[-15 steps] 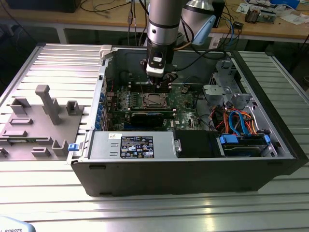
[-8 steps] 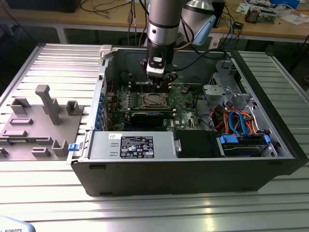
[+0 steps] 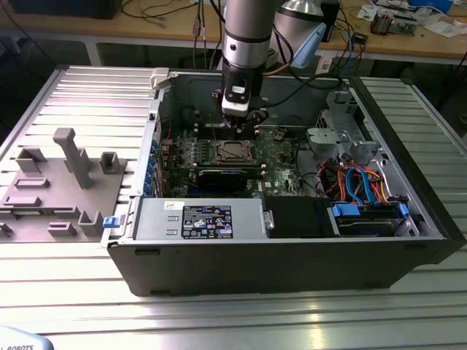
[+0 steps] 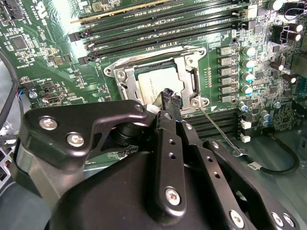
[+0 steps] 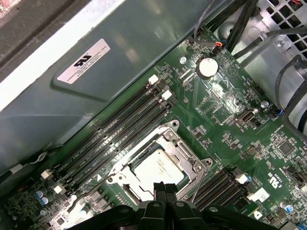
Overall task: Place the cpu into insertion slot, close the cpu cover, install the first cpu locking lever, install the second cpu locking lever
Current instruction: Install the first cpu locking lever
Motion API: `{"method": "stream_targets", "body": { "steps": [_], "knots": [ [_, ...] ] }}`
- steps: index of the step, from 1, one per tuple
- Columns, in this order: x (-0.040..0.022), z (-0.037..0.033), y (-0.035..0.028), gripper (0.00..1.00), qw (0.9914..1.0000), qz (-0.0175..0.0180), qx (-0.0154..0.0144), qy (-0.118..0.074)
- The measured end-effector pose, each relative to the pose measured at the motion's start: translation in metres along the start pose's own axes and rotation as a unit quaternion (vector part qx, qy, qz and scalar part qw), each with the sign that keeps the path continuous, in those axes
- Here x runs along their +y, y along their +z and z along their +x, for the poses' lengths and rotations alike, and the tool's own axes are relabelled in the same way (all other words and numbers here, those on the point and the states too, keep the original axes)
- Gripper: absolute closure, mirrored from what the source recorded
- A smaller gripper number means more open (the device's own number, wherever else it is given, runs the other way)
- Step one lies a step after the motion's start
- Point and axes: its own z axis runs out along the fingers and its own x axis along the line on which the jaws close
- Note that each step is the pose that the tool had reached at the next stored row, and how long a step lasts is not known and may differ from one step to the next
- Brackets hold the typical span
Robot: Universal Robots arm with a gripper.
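Observation:
The cpu, a flat square chip with a dull silver top, lies in the insertion slot on the green board. The cpu cover, a silvery frame, lies down flat around the chip. My gripper hangs just above the socket's edge, its two black fingertips pressed together with nothing between them. A thin metal locking lever slants away from one corner of the socket over the memory slots. Another thin lever runs along the socket's other side.
The open computer case stands on a ribbed metal table. Long black memory slots flank the socket. Cables and a drive bay fill the case toward the exterior view's right. A grey fixture sits toward the exterior view's left.

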Motion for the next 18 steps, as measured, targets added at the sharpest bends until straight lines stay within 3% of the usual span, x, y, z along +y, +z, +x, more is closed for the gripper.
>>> {"method": "stream_targets", "body": {
  "steps": [18],
  "knots": [
    [0.0000, 0.0000, 0.0000, 0.89, 0.99998, 0.0000, -0.0001, -0.006]
  ]
}}
